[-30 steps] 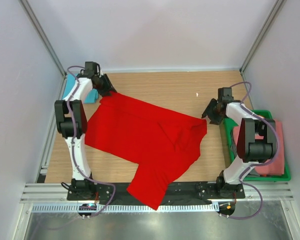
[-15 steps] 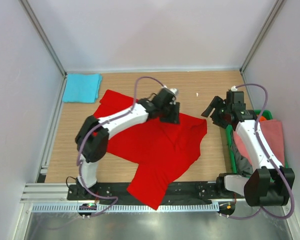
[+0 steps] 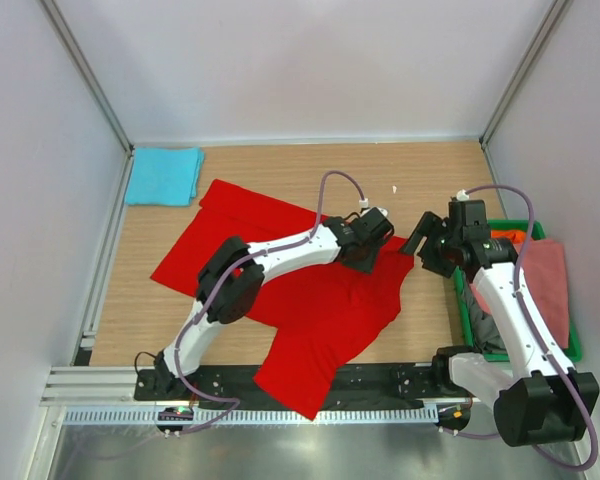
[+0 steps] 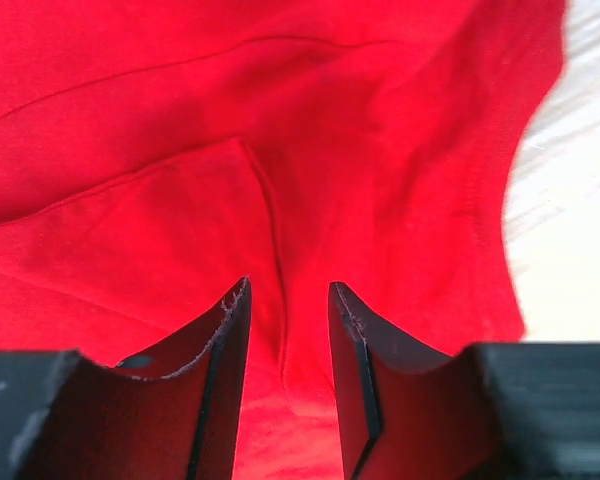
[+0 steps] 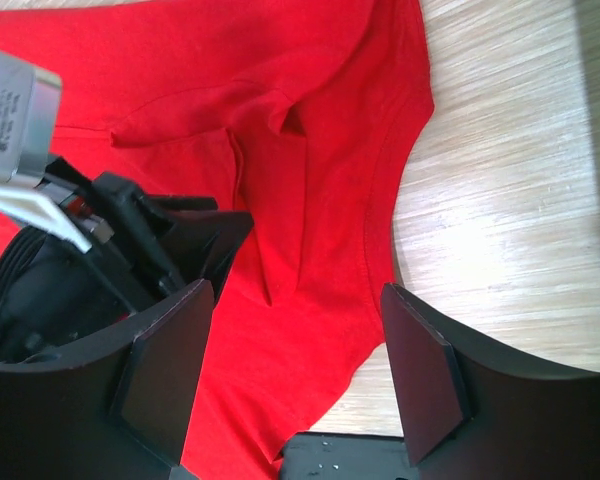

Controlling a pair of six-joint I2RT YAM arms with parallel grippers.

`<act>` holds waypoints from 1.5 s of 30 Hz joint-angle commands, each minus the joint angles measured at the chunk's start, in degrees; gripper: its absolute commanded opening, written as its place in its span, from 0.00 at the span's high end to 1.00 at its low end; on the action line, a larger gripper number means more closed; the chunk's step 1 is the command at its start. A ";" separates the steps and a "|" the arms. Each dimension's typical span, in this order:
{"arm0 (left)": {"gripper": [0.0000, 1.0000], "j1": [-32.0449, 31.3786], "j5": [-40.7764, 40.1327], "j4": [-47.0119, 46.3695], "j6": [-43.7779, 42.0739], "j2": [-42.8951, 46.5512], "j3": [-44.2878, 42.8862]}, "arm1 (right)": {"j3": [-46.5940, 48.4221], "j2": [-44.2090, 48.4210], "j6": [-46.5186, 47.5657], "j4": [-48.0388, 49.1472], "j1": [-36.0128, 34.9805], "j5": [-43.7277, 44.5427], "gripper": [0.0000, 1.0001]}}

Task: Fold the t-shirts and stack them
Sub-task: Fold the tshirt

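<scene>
Red t-shirt point(image 3: 310, 320) lying spread on table point(image 3: 400, 170). Left tool point(image 4: 288, 290) half-open, empty, straddling crease point(image 4: 268, 220), likely lining up pinch. Right tool point(image 5: 298, 295) gaping wide, empty, hovering alongside for matching grab.

**Top view:** I look steeply down from above and behind the arm bases, far enough back to see the whole pale wooden tabletop point(image 3: 280, 170).

**Left wrist view:** close, facing past the left gripper point(image 4: 290, 288) onto the bright red cloth t-shirt point(image 4: 310, 130).

**Right wrist view:** close, facing past the right gripper point(image 5: 298, 288). Both wrist views share the shirt's curved edge.
</scene>
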State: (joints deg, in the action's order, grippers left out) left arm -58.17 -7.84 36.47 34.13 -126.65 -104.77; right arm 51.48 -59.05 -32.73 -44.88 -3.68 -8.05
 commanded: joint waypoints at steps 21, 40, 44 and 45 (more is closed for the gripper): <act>1.00 0.16 -4.21 -2.19 8.31 11.42 10.98 | -1.03 -2.48 0.74 2.78 -3.70 -1.97 0.26; 1.00 6.49 3.96 -7.99 14.83 23.11 26.45 | 0.38 -18.65 -2.25 14.47 -3.61 -4.69 0.53; 1.00 7.46 6.86 -8.78 15.09 22.41 28.30 | -2.34 -19.61 -1.90 19.20 -3.70 -10.38 0.46; 1.00 7.55 7.48 -9.04 15.18 21.89 28.39 | -3.22 -19.53 -2.33 20.09 -3.79 -11.71 0.41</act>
State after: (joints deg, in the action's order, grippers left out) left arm -50.81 -3.29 30.04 48.29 -105.95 -77.08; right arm 50.04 -78.39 -34.41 -30.04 -7.07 -14.66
